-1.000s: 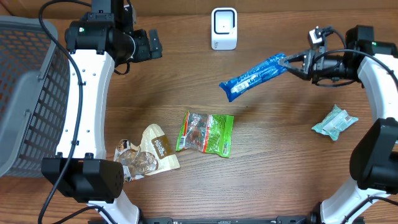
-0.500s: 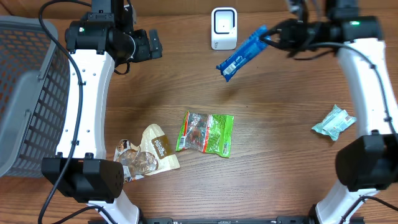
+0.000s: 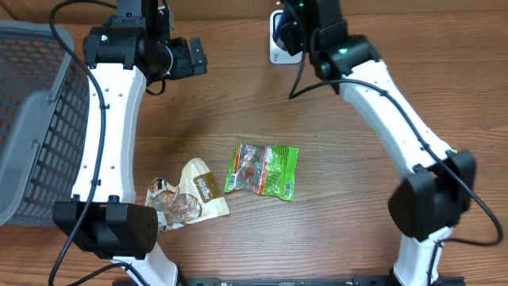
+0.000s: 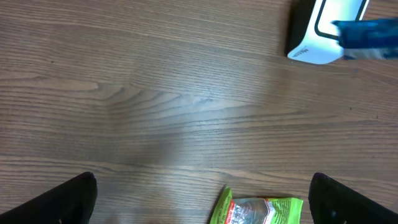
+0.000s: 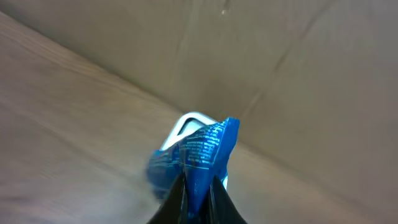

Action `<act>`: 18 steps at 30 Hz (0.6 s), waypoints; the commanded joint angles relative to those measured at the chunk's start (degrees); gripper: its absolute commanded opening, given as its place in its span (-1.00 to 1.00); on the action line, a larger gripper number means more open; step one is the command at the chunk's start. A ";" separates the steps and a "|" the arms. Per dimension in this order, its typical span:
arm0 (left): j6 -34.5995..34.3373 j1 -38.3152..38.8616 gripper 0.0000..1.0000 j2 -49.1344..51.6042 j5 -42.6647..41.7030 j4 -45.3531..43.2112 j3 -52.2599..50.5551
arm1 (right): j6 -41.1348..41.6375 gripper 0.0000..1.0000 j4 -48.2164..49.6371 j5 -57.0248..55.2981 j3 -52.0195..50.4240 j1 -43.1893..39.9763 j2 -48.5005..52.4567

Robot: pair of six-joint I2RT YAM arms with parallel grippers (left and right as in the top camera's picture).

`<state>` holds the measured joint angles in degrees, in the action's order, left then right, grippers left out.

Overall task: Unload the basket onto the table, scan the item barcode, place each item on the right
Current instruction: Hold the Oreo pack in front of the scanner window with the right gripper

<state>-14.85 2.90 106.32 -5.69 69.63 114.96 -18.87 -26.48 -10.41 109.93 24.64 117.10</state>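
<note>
Pinching blue packet (image 5: 202, 149), white scanner (image 4: 309, 50) just behind

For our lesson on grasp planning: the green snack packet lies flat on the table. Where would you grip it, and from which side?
Probably from straight above, pinching across its shorter width near the middle. The green snack packet lies flat on the table with its long side running roughly left to right in the overhead view. No edge stands clear for a sideways approach, so fingers straddling the narrow span should close best.

Bright even light; faint soft shadows; right wrist background motion-blurred around blue packet (image 5: 200, 149)
</note>
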 commanded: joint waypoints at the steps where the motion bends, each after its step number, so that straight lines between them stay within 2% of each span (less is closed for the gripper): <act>1: -0.57 0.24 1.00 0.13 0.35 -0.02 0.81 | -14.36 -0.92 5.20 -5.51 1.46 -0.72 4.02; 4: -0.57 0.24 1.00 0.13 0.33 -0.02 0.81 | -19.43 -0.92 13.11 -7.80 1.46 -0.87 6.32; 12: -0.55 0.24 1.00 0.13 0.33 -0.02 0.81 | -29.51 -0.92 22.32 -7.54 1.46 -0.94 7.13; 18: -0.57 0.24 0.99 0.13 0.35 -0.02 0.81 | -30.71 -0.92 27.56 -5.90 1.46 -1.42 7.69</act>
<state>-14.85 2.90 106.32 -5.67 69.63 114.96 -47.33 -1.32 -16.88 109.93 23.97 124.92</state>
